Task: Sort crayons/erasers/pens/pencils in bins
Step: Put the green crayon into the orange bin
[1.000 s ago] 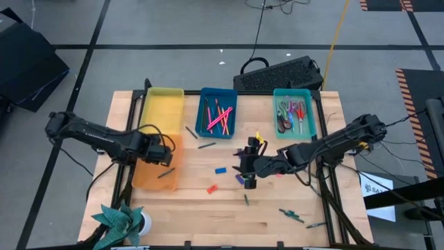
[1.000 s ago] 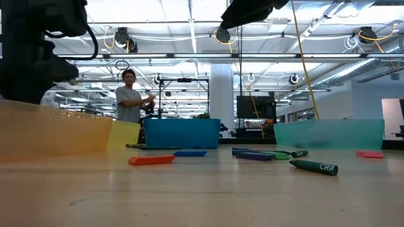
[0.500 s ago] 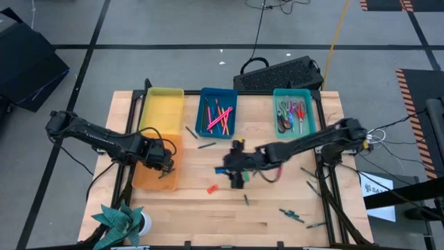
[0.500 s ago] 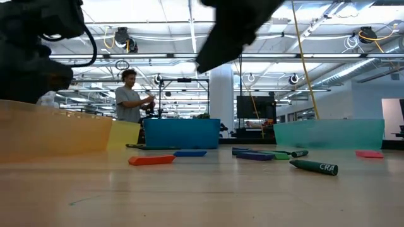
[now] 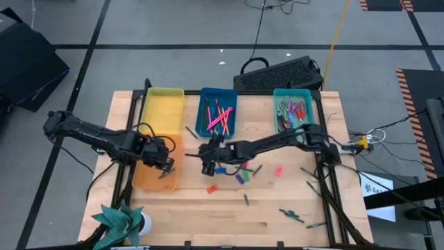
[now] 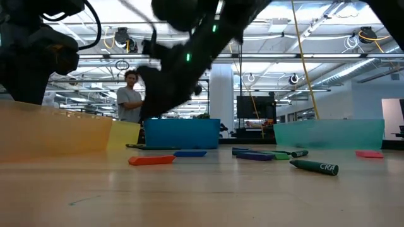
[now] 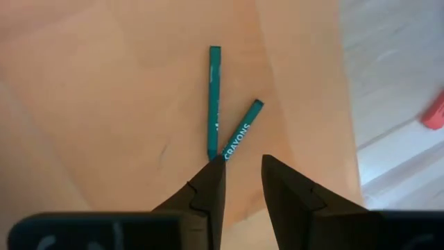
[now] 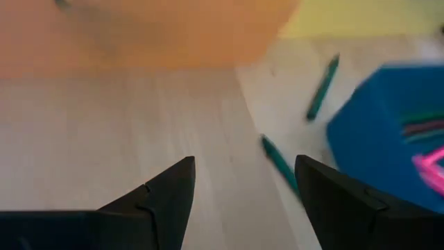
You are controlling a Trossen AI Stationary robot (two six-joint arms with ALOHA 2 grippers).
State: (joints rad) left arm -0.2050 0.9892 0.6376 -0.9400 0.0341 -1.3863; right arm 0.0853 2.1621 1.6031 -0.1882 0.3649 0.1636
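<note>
Four bins stand along the table's far and left parts: yellow [image 5: 163, 104], orange [image 5: 154, 173], blue [image 5: 218, 111] and teal [image 5: 294, 111]. My left gripper [image 7: 243, 161] hovers over the orange bin, open by a narrow gap, above two teal crayons [image 7: 213, 104] lying on the bin's floor. My right gripper [image 8: 243, 163] reaches across the table's middle, partly open and holding nothing, near the blue bin's near edge [image 5: 208, 156]. A red eraser [image 5: 212, 188], a purple eraser [image 5: 241, 178] and a pink eraser [image 5: 279, 169] lie flat on the wood. A blue eraser [image 6: 189, 152] shows in the low view.
Loose green crayons lie on the wood near the blue bin [image 5: 207, 146], [image 5: 191, 132] and toward the near right [image 5: 291, 215], [image 5: 309, 184]. A black case [image 5: 281, 73] sits beyond the far edge. A teal paper plant [image 5: 121, 222] stands at the near left corner.
My right gripper has swept toward the table's left edge and a little toward the far edge, from beside the purple eraser to near the blue bin. The erasers lie where they were.
</note>
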